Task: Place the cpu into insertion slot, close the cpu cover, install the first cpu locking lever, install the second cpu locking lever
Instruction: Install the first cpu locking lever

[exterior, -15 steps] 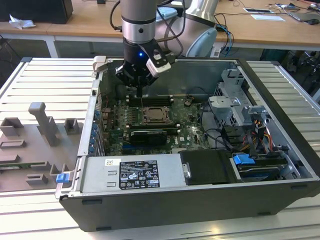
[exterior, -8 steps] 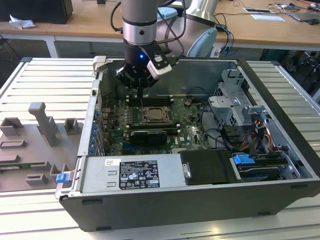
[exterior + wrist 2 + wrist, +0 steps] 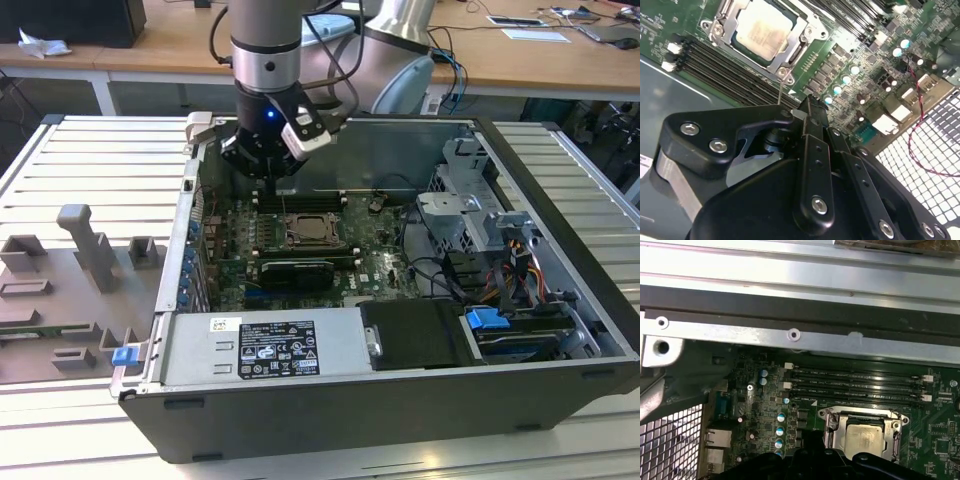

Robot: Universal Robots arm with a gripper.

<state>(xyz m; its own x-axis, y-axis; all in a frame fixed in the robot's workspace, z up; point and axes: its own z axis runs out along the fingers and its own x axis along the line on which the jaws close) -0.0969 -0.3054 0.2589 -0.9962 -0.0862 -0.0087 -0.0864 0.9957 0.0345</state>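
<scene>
Two of the four steps look done, judging by how things lie: the cpu (image 3: 765, 30) sits flat in the insertion slot (image 3: 330, 241), silver top up, and the cpu cover (image 3: 790, 56) lies down around it, its window framing the chip. The work in hand is, I judge, the first locking lever. In the second wrist view a thin metal rod (image 3: 780, 90) runs from the cover's corner toward the tip of the hand (image 3: 810, 102), and I take it for that lever, not yet latched; whether the hand touches it I cannot tell. The hand looks drawn narrow, no gap showing at its tip, and it holds nothing that I can make out. In the exterior view it hangs above the board just beyond the socket, near the case's far wall. Seating a lever would call for a steady press down and sideways under its catch, without loading the cover or the row of capacitors (image 3: 842, 80) beside it. The open computer case (image 3: 560, 300) lies on the ribbed desk (image 3: 90, 150) and holds the motherboard (image 3: 765, 405), two banks of empty memory slots (image 3: 855, 385), a long black card (image 3: 295, 272), a labelled power supply (image 3: 270, 345) and a drive cage (image 3: 470, 200) with a blue tab (image 3: 488, 322). A grey fixture tray (image 3: 80, 260) lies at the exterior view's left.
</scene>
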